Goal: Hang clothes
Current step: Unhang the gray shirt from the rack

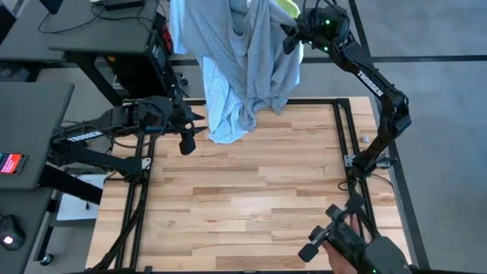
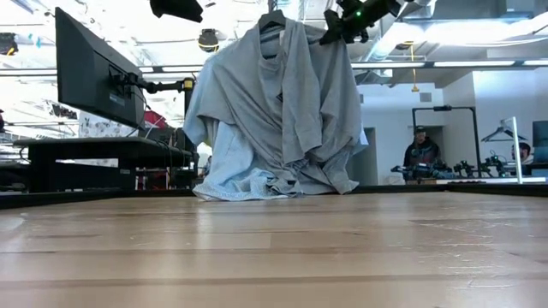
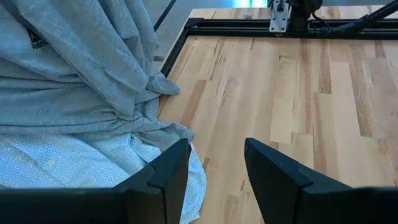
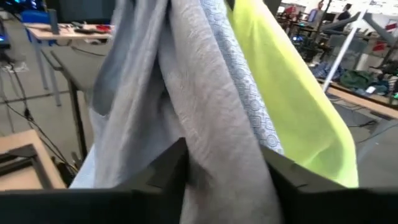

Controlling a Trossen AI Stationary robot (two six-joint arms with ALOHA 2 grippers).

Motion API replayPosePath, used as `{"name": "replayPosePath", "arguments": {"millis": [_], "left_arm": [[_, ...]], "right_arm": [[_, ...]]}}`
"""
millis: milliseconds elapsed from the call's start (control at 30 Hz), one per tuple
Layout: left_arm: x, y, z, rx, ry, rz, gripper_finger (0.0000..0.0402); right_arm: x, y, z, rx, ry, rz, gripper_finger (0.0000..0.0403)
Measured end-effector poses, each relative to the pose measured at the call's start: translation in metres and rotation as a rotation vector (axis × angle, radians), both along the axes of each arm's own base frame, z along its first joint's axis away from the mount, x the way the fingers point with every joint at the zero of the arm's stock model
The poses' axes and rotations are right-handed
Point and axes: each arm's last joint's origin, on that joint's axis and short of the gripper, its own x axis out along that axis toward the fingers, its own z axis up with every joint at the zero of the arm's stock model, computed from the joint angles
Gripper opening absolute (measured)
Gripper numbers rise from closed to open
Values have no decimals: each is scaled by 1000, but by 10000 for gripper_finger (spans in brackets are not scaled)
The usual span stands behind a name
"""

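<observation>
We have the right gripper (image 1: 293, 39) raised high past the table's far edge, up at the shoulder of the grey T-shirt (image 1: 243, 53), and from its wrist camera its two fingers (image 4: 171, 171) stand either side of a fold of that grey cloth, closing in on it; whether they already pinch it firmly we cannot tell. The grey T-shirt hangs from a hanger (image 2: 272, 19) above the far edge of the table (image 1: 251, 198), draped over the pale blue collared shirt (image 1: 224, 114), whose hem pools on the wood near the far left corner. The neon-yellow T-shirt (image 4: 292, 106) hangs just behind them, showing as a bright strip beside the patterned blue cloth. Our left gripper (image 1: 186, 141) waits high over the table's left side, near the pooled hem, its fingers (image 3: 168, 177) spread and holding nothing. As we judge it, the step in hand is dressing the grey shirt neatly on its hanger. To do it well, we should gather only the grey layer, not the blue one beneath, close fully before pulling, and draw the cloth along the shoulder line gently so the hanger does not swing or slip off. The left arm could steady the lower hem if the garments twist.
</observation>
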Motion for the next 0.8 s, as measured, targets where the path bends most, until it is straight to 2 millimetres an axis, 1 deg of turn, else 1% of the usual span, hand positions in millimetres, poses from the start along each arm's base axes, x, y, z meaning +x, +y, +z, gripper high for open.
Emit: {"name": "replayPosePath", "arguments": {"millis": [67, 100, 233, 367, 567, 800], "left_arm": [[0, 0, 0, 5, 2, 0, 141], [0, 0, 0, 4, 2, 0, 141], [0, 0, -1, -7, 7, 5, 141], [-1, 0, -1, -7, 10, 5, 141], [-1, 0, -1, -12, 8, 8, 141], [-1, 0, -1, -22, 4, 14, 141]], "right_arm": [[-1, 0, 0, 2, -6, 6, 39], [-1, -1, 0, 4, -5, 2, 28], [-5, -3, 0, 13, -17, -12, 27], [-6, 3, 7, -4, -24, -4, 27], [-14, 15, 32, -20, 3, -1, 27], [-25, 31, 66, -62, -20, 3, 27]]}}
